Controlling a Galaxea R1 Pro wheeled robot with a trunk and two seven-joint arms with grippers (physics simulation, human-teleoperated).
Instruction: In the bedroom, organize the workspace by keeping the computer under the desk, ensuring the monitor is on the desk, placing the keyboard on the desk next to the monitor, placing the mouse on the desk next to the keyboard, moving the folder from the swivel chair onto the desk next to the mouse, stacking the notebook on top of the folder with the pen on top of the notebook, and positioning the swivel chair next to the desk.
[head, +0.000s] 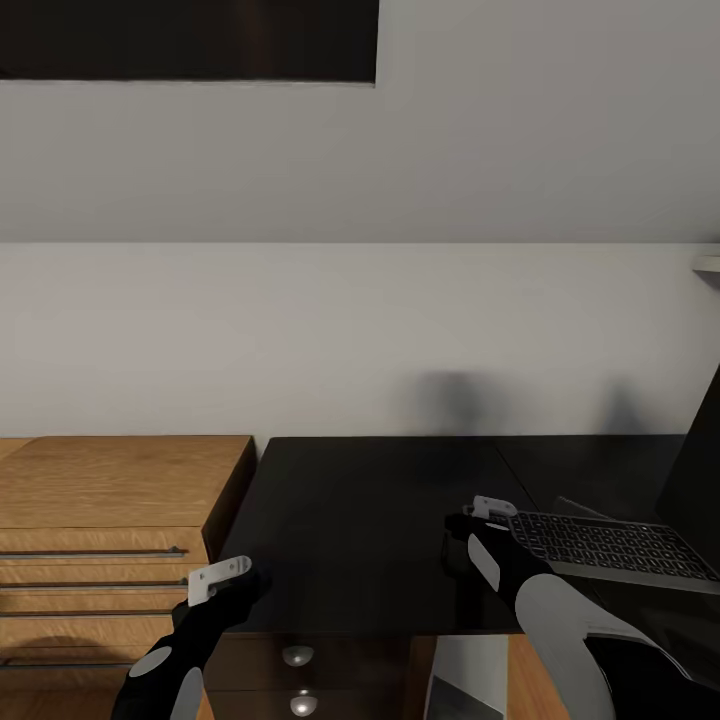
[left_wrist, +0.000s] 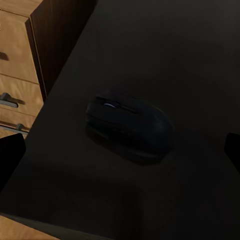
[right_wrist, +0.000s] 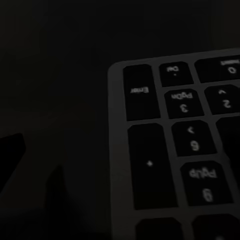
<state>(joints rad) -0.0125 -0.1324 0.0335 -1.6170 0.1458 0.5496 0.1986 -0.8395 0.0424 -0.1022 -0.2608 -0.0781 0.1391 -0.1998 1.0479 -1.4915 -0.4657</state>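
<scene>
The black mouse (left_wrist: 127, 125) lies on the desk's black top (head: 370, 520), near its edge beside the wooden drawer unit. My left gripper (head: 225, 582) hovers over it, open, with a dark finger (left_wrist: 10, 155) showing on each side and nothing held. The black keyboard (head: 610, 545) with its thin grey rim rests on the desk at the right, in front of the monitor (head: 700, 470). My right gripper (head: 482, 515) sits at the keyboard's far left corner, by the number pad (right_wrist: 185, 140), open and touching nothing that I can see.
A light wooden drawer unit (head: 110, 520) with metal handles stands flush against the desk's left side. Dark desk drawers with round knobs (head: 297, 656) lie below the front edge. A plain white wall (head: 360, 330) runs behind the desk.
</scene>
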